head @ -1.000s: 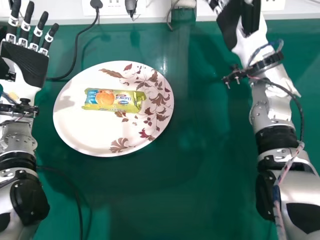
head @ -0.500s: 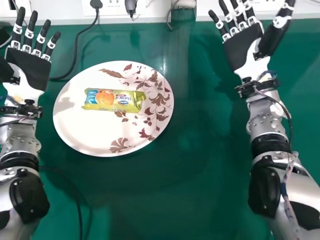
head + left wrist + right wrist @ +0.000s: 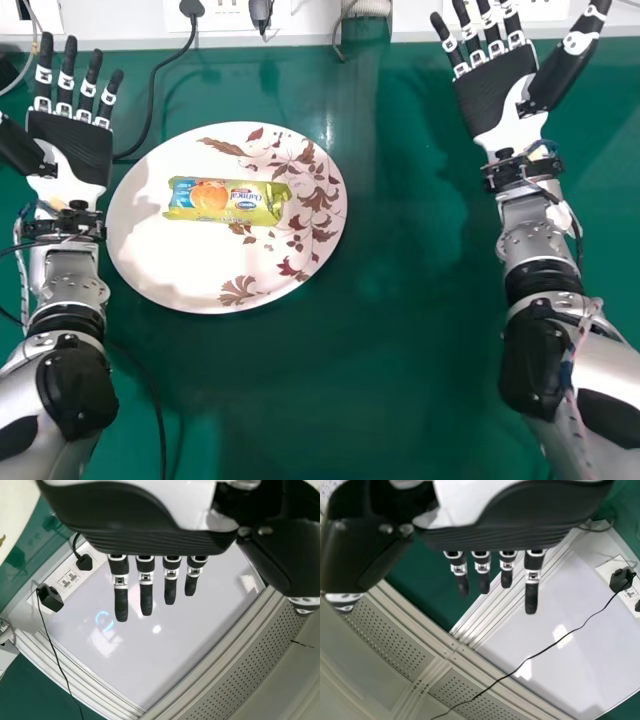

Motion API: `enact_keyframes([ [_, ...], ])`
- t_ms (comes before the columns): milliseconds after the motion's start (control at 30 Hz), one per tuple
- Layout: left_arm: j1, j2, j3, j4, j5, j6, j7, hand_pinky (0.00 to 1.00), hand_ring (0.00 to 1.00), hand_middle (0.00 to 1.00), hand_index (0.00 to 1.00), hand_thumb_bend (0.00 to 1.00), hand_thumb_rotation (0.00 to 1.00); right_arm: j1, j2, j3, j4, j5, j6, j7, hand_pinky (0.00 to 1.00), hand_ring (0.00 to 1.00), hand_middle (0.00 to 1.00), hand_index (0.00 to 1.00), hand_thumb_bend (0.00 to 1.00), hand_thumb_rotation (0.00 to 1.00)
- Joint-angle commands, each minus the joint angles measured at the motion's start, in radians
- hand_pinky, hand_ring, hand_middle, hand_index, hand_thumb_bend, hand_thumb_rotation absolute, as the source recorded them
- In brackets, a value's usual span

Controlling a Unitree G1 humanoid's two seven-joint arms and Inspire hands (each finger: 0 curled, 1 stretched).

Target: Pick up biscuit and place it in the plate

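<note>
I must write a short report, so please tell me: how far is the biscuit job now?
The placing looks done: the biscuit pack lies on the plate. Nothing is in hand; the left hand and right hand are both open, apart from the pack. Probably nothing is left to do.

1. Plate [image 3: 170, 275]: white, patterned with brown and dark-red leaves.
2. Biscuit packet [image 3: 270, 203]: yellow-green, blue at one end, orange round motif.
3. Table [image 3: 410, 370]: deep green.
4. Left hand [image 3: 78, 150], right hand [image 3: 495, 95]: black and white.

The table [image 3: 420, 330] gives room right of the plate [image 3: 165, 265], with a cable [image 3: 151, 105] at left
</note>
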Motion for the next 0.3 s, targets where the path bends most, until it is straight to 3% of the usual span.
enact_keyframes([
  [0,0.004,0.001,0.003,0.01,0.005,-0.01,-0.014,0.73,0.88,0.96,0.99,1.0,0.89,-0.006,-0.009,0.001,0.009,-0.011,-0.019,0.013,0.72,0.92,0.98,0.95,1.0,0.44],
  [267,0.006,0.005,0.005,0.013,0.006,0.004,-0.018,0.72,0.87,0.95,1.0,1.0,0.91,-0.008,-0.012,-0.006,0.002,-0.011,-0.016,0.008,0.73,0.92,0.98,0.95,0.99,0.45],
])
